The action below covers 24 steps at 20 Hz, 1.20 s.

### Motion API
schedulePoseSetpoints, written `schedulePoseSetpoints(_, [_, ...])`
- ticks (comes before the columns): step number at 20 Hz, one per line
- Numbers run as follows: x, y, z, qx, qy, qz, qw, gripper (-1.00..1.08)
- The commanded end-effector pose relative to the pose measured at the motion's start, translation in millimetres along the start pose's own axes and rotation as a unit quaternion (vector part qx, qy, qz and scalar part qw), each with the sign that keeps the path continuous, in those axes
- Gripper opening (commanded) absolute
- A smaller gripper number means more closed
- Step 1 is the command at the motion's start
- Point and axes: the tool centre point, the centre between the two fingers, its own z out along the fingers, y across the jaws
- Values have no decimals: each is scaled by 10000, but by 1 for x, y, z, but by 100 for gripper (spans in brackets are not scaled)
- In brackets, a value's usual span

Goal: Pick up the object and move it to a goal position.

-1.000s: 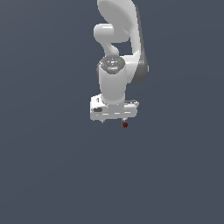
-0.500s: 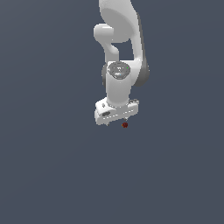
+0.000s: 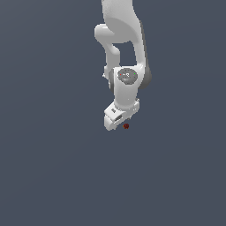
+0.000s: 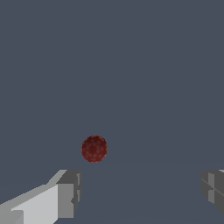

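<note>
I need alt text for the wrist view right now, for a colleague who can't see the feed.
A small dark red ball with faint orange specks sits on a plain grey-blue surface, ahead of the open claw. One claw finger shows at one lower corner, the other at the opposite edge; neither touches the ball.

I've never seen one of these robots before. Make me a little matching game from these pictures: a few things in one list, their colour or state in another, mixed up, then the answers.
Things:
1. ball
2. gripper
3. arm
4. background surface

Descriptions:
A. plain dark grey-blue
B. open, fingers wide apart
C. dark red, round, tiny
D. white, reaching down from the top of the exterior view

Pairs: 1-C, 2-B, 3-D, 4-A

In the wrist view the ball lies apart from both fingertips, not held.
</note>
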Motion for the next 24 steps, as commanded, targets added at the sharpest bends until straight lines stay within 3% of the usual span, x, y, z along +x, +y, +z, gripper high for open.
schedulePoseSetpoints(1, [0, -9, 8, -5, 3, -446, 9990, 100])
schedulePoseSetpoints(12, [-3, -37, 29, -4, 27, -1768, 9843, 100])
schedulePoseSetpoints(18, [-3, -43, 33, -1, 36, -2033, 9791, 100])
schedulePoseSetpoints(24, [-3, -42, 36, 0, 35, -2024, 9793, 100])
